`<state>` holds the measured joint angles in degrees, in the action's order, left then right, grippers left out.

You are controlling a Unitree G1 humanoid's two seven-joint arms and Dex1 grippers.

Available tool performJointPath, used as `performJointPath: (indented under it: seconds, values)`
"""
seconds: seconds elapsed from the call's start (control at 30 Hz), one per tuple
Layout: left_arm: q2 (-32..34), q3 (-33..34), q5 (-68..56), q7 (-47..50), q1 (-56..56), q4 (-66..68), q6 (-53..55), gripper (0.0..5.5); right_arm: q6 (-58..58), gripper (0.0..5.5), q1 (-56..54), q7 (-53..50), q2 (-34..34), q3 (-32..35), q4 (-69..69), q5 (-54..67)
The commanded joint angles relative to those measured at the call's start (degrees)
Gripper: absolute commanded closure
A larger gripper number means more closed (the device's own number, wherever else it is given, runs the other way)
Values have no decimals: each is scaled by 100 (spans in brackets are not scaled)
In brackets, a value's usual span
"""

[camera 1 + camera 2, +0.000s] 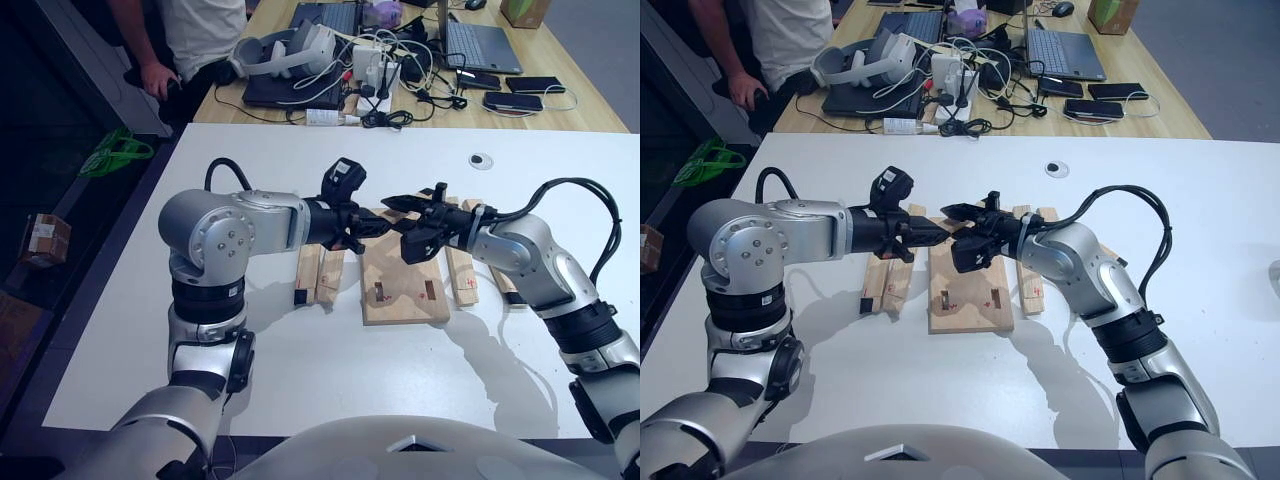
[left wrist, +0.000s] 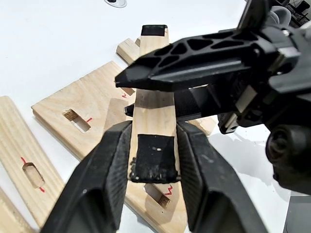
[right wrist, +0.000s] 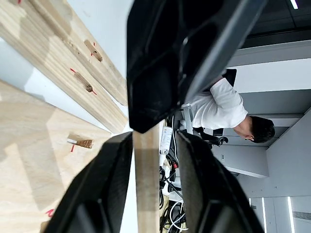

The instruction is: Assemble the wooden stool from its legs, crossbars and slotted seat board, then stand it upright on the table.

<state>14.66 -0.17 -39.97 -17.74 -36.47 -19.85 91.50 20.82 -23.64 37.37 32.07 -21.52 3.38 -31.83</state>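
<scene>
Left claw [image 2: 154, 137] clamped on a crossbar [image 2: 153, 104], gripping its black-taped end. Crossbar held off the worktop [image 1: 300, 160]. Right claw [image 3: 150, 145] meets the left tip to tip and is set about the same crossbar; cannot tell if it clamps. Slotted seat board [image 1: 405, 295] lies flat directly below both claws. Leg pieces [image 1: 320, 275] lie flat under the left claw's wrist side, more pieces [image 1: 462, 272] under the right claw's, just beside the board.
</scene>
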Motion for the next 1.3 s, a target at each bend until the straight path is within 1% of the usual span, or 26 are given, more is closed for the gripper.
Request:
performJointPath:
  seconds: [0.03, 0.1, 0.3, 0.33, 0.4, 0.57, 0.7, 0.8, 0.83, 0.87, 0.93, 1.03, 1.1, 1.17, 1.23, 1.3]
  values:
    - [-52, -6, 120, 48, -104, 37, 45, 420, -99, 476, -60, 141, 4, -14, 77, 122]
    - [-66, -17, 166, 56, -107, 32, -18, 420, -124, 510, -51, 160, -6, -15, 65, 136]
    - [-165, 70, 141, -24, -85, -51, -7, 420, -240, 512, 8, 140, -43, -66, 45, 112]
    - [-169, 74, 132, -36, -78, -69, -1, 384, -258, 512, 10, 145, -46, -75, 38, 109]
    - [-175, 82, 143, -23, -62, -96, 11, 365, -293, 512, 20, 159, -51, -94, 36, 105]
    - [-224, 226, 217, 35, -65, -156, -72, 283, -410, 512, 61, 149, -24, -101, -42, 90]
    - [-294, 443, 241, 67, -89, -202, -218, 221, -530, 512, 108, 105, 120, 62, -207, 144]
    - [-289, 598, 246, 78, -99, -241, -362, 173, -735, 512, 85, 29, 298, 436, -513, 351]
    - [-265, 640, 278, 93, -96, -245, -478, 156, -901, 512, 92, 7, 343, 670, -628, 534]
    - [-251, 681, 306, 116, -92, -250, -579, 153, -1035, 512, 96, -18, 377, 861, -722, 698]
    - [-284, 839, 483, 292, -57, -234, -1030, 151, -1730, 512, 161, -41, 170, 1563, -756, 1535]
    - [-642, 1419, 999, 1012, 131, -109, -2277, 151, -3603, 512, 248, -221, -691, 2767, 6, 3553]
    - [-746, 1494, 1391, 1349, 374, -83, -3112, 151, -4858, 512, 336, -649, -1330, 3375, 518, 4741]
    - [-879, 1350, 1722, 1596, 604, -84, -3782, 151, -5698, 512, 444, -1297, -1934, 3862, 831, 5567]
    - [-1035, 1072, 2008, 1764, 818, -66, -4262, 151, -6084, 512, 582, -2008, -2530, 4301, 1007, 6168]
    - [-1106, 849, 2249, 1877, 916, -7, -4569, 151, -6277, 512, 715, -2310, -2791, 4408, 1215, 6537]
